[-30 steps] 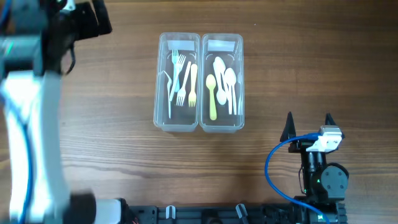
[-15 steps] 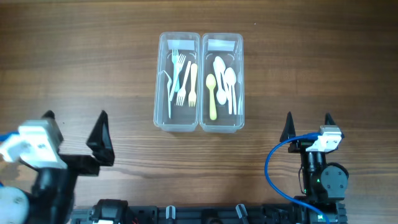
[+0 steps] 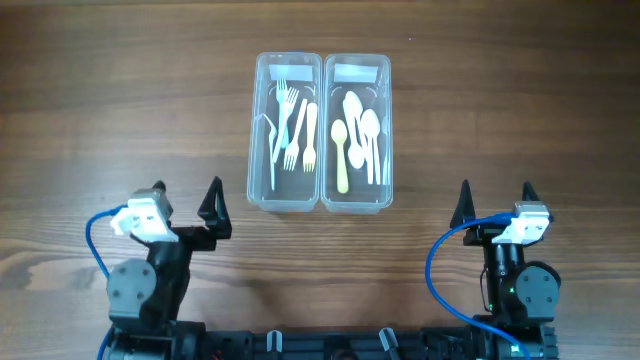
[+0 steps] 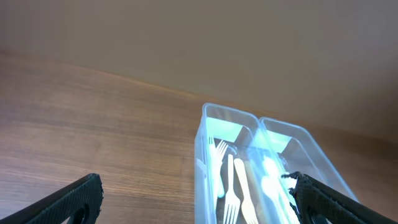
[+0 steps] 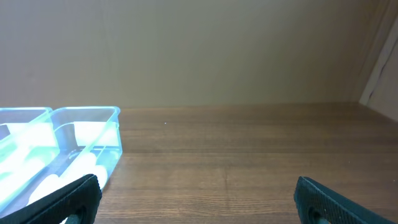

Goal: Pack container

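Two clear plastic containers stand side by side at the table's middle. The left container [image 3: 262, 130] holds several forks [image 3: 293, 125]; the right container [image 3: 386, 130] holds several spoons [image 3: 358, 130]. Both also show in the left wrist view, left container [image 4: 202, 149], right container [image 4: 308, 140], and at the left edge of the right wrist view [image 5: 93, 134]. My left gripper [image 3: 186, 202] is open and empty near the front left, just left of the containers' near end. My right gripper [image 3: 496, 197] is open and empty at the front right.
Wooden table [image 3: 520, 90] all around the containers. Both arm bases sit at the front edge. A plain wall stands behind the table in the wrist views.
My left arm has swung down from the far left to its low pose at the front left, gripper open. The right arm and the containers have not moved.
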Controlling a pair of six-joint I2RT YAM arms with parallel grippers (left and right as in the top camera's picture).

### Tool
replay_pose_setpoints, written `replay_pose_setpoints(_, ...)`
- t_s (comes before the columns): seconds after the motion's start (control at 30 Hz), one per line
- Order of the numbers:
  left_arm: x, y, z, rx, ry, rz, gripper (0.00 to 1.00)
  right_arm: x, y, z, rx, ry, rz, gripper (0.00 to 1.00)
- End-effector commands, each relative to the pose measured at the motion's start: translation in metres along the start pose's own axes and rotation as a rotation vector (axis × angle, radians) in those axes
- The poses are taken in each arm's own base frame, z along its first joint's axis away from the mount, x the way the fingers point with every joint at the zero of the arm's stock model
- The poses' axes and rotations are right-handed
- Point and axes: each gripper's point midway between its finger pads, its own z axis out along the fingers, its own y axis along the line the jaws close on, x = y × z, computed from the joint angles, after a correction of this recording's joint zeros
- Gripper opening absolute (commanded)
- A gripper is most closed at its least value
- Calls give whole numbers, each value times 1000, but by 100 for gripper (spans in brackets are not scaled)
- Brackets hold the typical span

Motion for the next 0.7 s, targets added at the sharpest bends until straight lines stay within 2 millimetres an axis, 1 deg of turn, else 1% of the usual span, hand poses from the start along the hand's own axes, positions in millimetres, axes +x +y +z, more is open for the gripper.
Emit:
replay_pose_setpoints(0.0,4,-3,-8,37,-43,-32,100,-1,2,0,-12,-6,-12,100)
replay_pose_setpoints(0.07,5,-2,-11,43,-63,-32,100,-1,2,0,-12,-6,-12,100)
replay_pose_setpoints(0.2,17,2,-12,50,-83,-31,100,-1,2,0,-13,-6,-12,100)
replay_pose_setpoints(0.33,35,8,-5,40,-52,-32,100,-1,2,0,-13,-6,-12,100)
replay_pose_setpoints(0.47,48,12,0,30,-24,-33,100,-1,2,0,-13,-6,-12,100)
replay_pose_setpoints(0.6,68,19,7,21,1,-33,100,-1,2,0,-12,-6,-12,100)
replay_pose_setpoints(0.67,69,19,8,19,-3,-29,100,-1,2,0,-12,-6,-12,100)
